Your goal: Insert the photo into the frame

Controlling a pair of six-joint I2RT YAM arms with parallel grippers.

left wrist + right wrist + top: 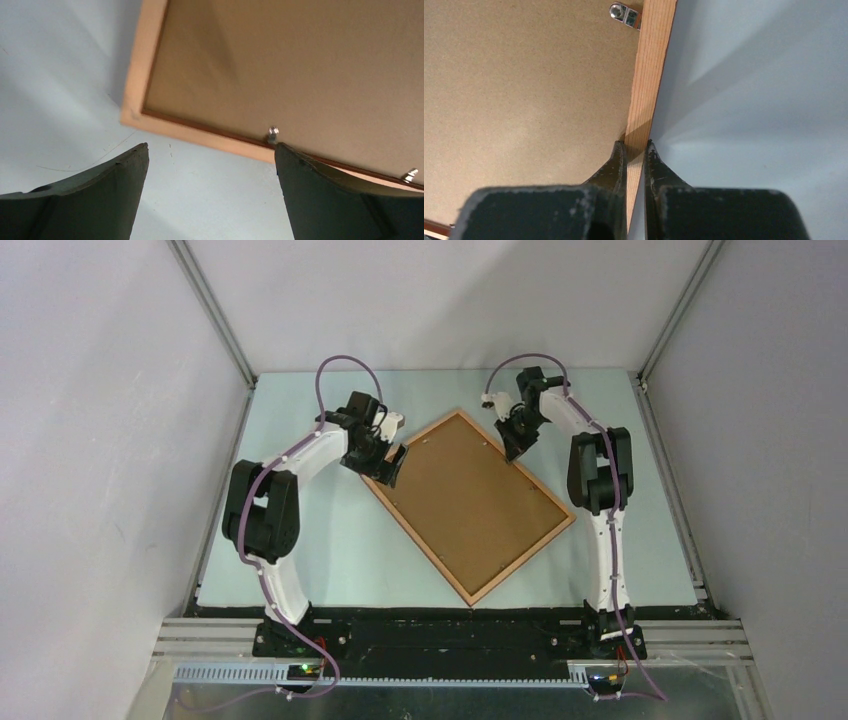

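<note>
The frame (pixel 524 563) lies flat on the table (pixel 330 540), turned cornerwise between my two claws. It holds a brown backing board (pixel 468 502), which fills it rail to rail with its plain face up. Small metal tabs (pixel 624 13) sit along the inner edge of the rail, over the board's margin.

My right claw (pixel 634 144) is nearly closed and pinches the frame's wooden rail. One finger (pixel 616 162) is on the board side and the other is on the outer, table side. The rail runs straight ahead of it, with the board to its left and bare table to its right.

My left claw (pixel 211 146) is spread as wide as it goes and grips nothing. It hangs over the frame's opposite corner, which lies just ahead of the gap between the fingers. My right-hand finger (pixel 325 192) is close to the rail by one of the tabs (pixel 272 134). I cannot tell whether it touches the rail.
</note>
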